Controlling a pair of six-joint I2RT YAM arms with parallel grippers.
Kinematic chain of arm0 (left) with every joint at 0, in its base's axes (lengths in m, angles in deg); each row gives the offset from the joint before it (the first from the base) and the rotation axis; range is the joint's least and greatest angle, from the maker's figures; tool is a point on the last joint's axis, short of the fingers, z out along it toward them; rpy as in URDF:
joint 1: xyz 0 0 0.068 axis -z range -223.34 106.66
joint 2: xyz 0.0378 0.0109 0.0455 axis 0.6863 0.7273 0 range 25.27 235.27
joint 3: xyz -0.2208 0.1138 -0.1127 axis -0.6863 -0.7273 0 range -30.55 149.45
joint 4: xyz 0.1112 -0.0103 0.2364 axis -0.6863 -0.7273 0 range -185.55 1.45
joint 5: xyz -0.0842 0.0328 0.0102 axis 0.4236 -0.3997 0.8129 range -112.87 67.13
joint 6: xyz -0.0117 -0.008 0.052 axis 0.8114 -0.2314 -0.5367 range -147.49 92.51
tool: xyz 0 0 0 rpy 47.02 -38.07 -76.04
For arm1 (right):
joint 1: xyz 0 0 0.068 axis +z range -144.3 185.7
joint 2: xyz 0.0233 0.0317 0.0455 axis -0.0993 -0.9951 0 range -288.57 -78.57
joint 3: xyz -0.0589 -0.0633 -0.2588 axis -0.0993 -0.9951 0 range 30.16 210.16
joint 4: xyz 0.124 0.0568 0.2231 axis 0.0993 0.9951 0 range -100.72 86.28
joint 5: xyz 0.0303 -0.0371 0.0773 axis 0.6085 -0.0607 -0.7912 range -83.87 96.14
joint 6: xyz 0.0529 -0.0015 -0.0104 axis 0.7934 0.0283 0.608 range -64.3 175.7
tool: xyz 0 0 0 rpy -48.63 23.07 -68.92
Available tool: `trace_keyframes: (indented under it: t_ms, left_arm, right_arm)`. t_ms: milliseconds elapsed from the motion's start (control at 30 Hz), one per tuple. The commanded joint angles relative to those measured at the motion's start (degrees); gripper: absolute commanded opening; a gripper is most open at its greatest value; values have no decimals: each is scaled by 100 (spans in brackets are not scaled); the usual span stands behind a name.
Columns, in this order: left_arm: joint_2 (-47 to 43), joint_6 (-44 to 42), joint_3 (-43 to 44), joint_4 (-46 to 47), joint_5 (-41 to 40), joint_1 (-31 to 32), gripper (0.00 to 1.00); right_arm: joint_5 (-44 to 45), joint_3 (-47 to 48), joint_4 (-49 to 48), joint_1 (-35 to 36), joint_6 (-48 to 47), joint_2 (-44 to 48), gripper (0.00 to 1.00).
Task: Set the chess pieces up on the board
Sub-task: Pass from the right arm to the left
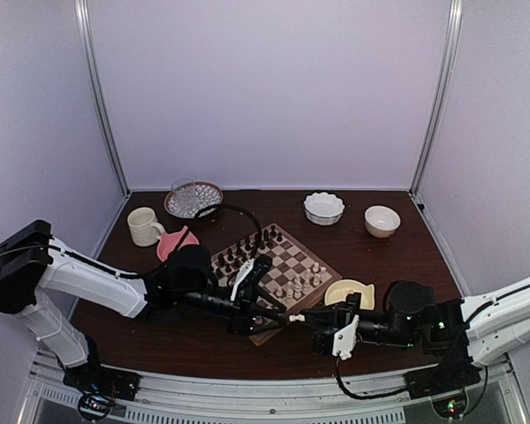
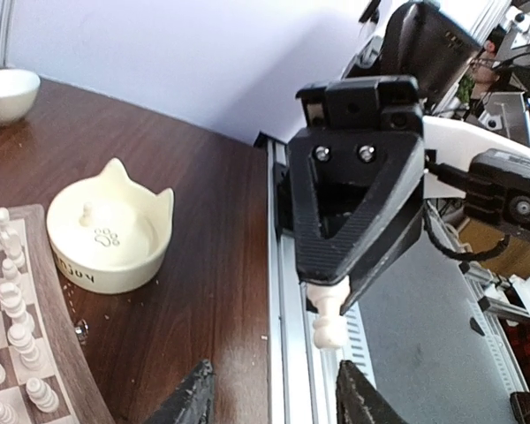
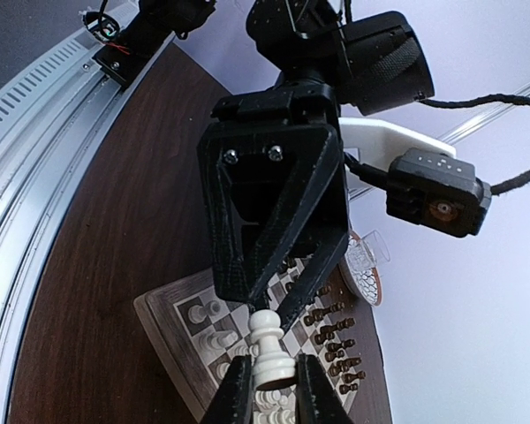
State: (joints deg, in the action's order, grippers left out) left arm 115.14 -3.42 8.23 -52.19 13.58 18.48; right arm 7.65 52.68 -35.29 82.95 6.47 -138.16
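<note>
Pawn [image 3: 269,353], cream-white, is clamped by its lower part between the fingers of the right gripper [image 3: 271,382], which reaches in from 3 o'clock in the top view. The pawn is held in the air above the near part of the table [image 1: 397,265], at about 5 o'clock from the centre of the board [image 1: 287,250], with its head toward the left gripper [image 2: 274,393]. That gripper comes in from 9 o'clock and faces the right one tip to tip. Its fingers stand apart just short of the pawn's head. Next out, the board lies corner-on to the arms. Cream-white chess pieces [image 1: 302,283] stand on its 3 o'clock side and dark pieces [image 1: 243,250] on its 10 o'clock side. A cream cat-eared bowl [image 2: 110,234] sits just beside the board at 3 o'clock, with one white piece inside it. A pink dish [image 1: 177,243] lies near the board at 9 o'clock and a cream mug [image 1: 144,226] stands beyond it. Along the far edge are a plate [image 1: 193,199] carrying a glass at 11 o'clock, a scalloped white bowl [image 1: 324,208] at 1 o'clock and a plain white bowl [image 1: 382,221] at 2 o'clock.
</note>
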Motion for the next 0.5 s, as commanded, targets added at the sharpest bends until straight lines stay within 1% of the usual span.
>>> trace_keyframes:
  t_ms: [0, 100, 200, 333, 467]
  left_arm:
    - [-82, 469, -370, 1983, -284, -21, 46]
    - [-8, 619, -451, 2418, -232, -25, 43]
    - [64, 735, -511, 2738, -191, -15, 43]
    - [81, 697, -488, 2702, -234, 28, 39]
    - [134, 686, -455, 2686, -243, 88, 39]
  right_arm:
    - [162, -100, -506, 34, 165, -57, 4]
    - [180, -91, -594, 31, 175, -144, 3]
    - [192, -83, -698, 31, 186, -245, 3]
    - [188, -80, -801, 35, 204, -339, 3]
    - [211, -140, -1035, 28, 212, -342, 2]
